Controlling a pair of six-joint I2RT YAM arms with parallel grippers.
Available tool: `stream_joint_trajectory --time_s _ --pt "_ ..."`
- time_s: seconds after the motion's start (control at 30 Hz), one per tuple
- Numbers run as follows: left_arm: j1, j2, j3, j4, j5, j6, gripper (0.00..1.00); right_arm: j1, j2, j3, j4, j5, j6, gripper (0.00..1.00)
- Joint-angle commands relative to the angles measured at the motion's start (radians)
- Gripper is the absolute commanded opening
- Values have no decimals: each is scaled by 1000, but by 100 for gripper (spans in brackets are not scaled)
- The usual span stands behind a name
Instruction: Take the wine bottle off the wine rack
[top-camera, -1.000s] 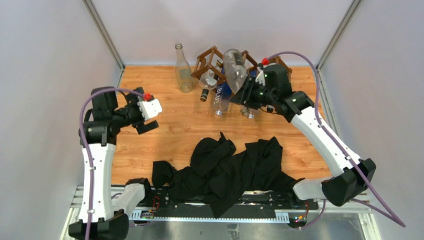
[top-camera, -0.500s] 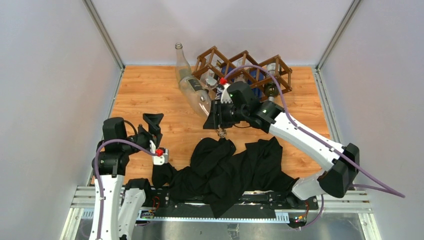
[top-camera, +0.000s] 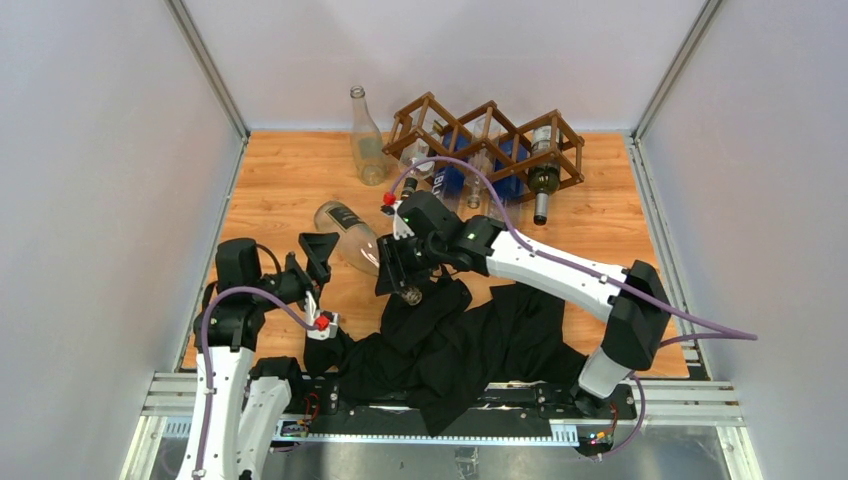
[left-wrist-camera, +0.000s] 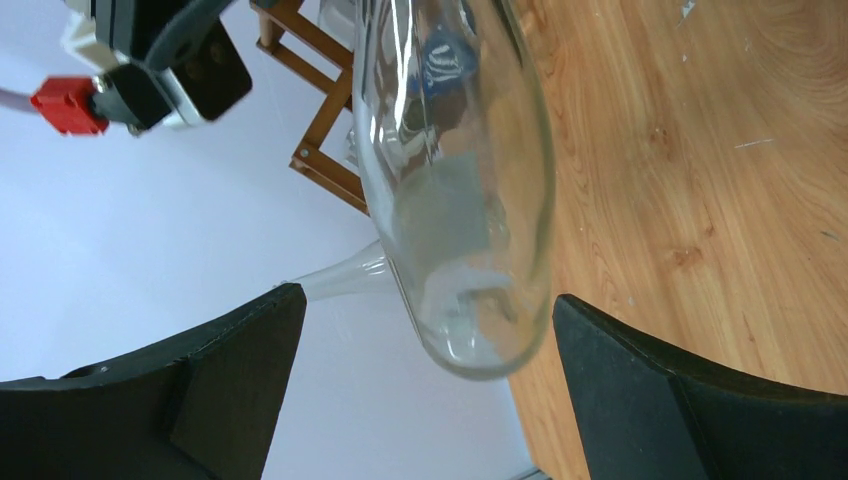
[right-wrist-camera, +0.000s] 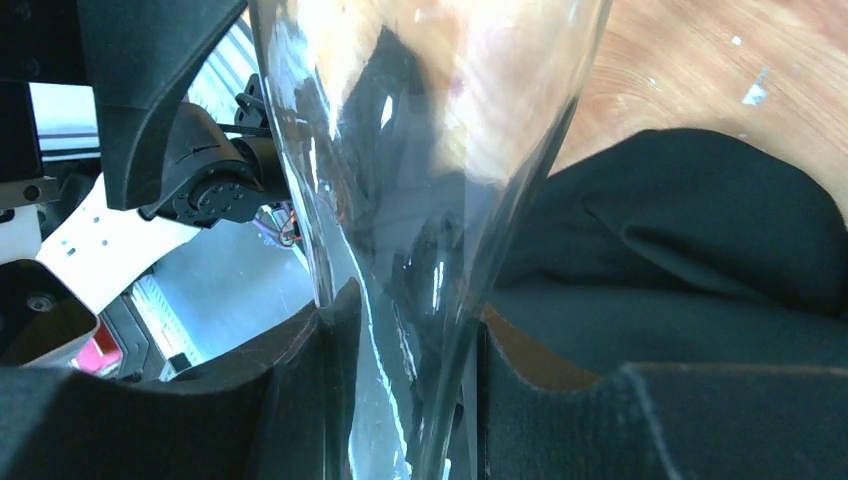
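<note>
your right gripper (right-wrist-camera: 405, 395) is closed down narrow on the neck of the clear wine bottle (top-camera: 347, 230); in the right wrist view its dark fingers (right-wrist-camera: 300, 400) press the glass from both sides. the bottle is off the wine rack (top-camera: 490, 135) and is held tilted over the worktop (top-camera: 280, 180), out in front of the rack's left end, with its neck toward the right gripper and its base toward your left arm. a dark label (top-camera: 345, 215) shows on its body from above.

your left gripper (top-camera: 320, 260) stands wide open. in the left wrist view the bottle's rounded base sits between its two fingers with a gap on either side (no contact that i can make out).

a crumpled black cloth (top-camera: 450, 340) lies along the near edge of the worktop, just below the right gripper. back at the rack, a dark green bottle (top-camera: 543, 180) lies in the right-hand cell with its neck pointing toward you, and a blue-labelled bottle (top-camera: 447, 182) lies in the lower left part of the frame. a second clear bottle (top-camera: 366, 140) stands upright just left of the rack.
</note>
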Motion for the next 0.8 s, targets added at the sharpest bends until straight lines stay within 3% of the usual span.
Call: stream_joint_trajectory --time_s 0.0,0.33,0.57,0.67,0.77 --pt "-21 8 -9 21 13 34 100 37 3 146 199 -33 -61 0" --pt "-152 -46 -33 22 -99 -127 100 118 142 357 160 -49 -87 0" --pt "-154 -40 -35 118 -130 -273 98 138 136 340 185 -78 -91 0" --pt "-155 -41 -32 145 -111 -305 81 137 122 312 203 -73 -86 0" --pt "-155 -50 -32 146 -87 -288 50 137 115 301 204 -57 -85 0"
